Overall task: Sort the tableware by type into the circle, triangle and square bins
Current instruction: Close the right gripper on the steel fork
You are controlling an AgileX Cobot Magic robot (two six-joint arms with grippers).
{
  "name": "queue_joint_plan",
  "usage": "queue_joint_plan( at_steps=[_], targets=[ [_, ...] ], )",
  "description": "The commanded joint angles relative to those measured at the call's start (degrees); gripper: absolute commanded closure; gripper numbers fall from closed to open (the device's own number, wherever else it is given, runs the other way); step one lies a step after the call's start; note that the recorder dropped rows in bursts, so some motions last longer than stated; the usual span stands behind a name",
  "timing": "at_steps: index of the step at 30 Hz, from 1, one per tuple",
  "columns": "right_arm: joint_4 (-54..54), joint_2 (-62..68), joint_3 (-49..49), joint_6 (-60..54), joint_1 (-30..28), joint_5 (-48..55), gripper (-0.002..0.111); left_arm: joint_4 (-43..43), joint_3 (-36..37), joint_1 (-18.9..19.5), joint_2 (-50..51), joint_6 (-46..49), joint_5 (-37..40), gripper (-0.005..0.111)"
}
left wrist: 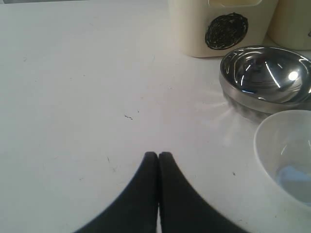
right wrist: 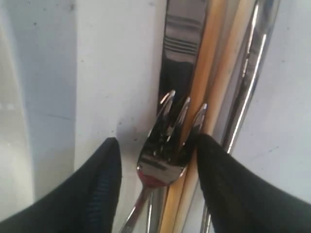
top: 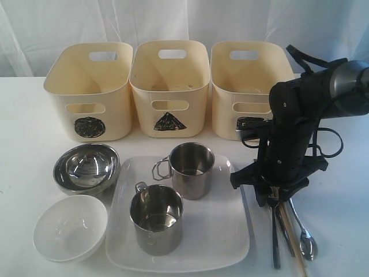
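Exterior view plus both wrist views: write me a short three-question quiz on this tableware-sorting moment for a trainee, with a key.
1. True or false: both steel mugs stand on the white square plate.
2. Which piece has its head between the jaws of the right gripper? A ladle; B fork; C tongs.
3. Fill in: the jaws of the left gripper are ___, holding nothing.
Key: 1 true; 2 B; 3 shut.
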Motion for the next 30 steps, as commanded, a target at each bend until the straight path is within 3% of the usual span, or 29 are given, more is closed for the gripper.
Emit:
queue_joint_plan(
  at_steps=[1, 5, 13, 30],
  targets=[
    [-0.57, 0.15, 0.32, 1.66, -0.04, 0.43, 0.062, -0.06, 0.24, 0.12, -0.29, -0.21, -0.12, 0.107],
    [-0.57, 0.15, 0.32, 1.64, -0.04, 0.93, 0.063, -0.06, 0.24, 0.12, -0.29, -0.21, -0.12, 0.107],
    [-0.57, 0.15, 0.32, 1.64, -0.04, 2.10, 0.078, -0.06, 0.24, 0.12, -0.29, -0.21, -0.12, 0.107],
    [-0.07, 0.15, 0.20, 2.99, -0.04, 3.95, 0.078, -0.06, 0.24, 0.12, -0.29, -0.21, -0.12, 0.107]
  ],
)
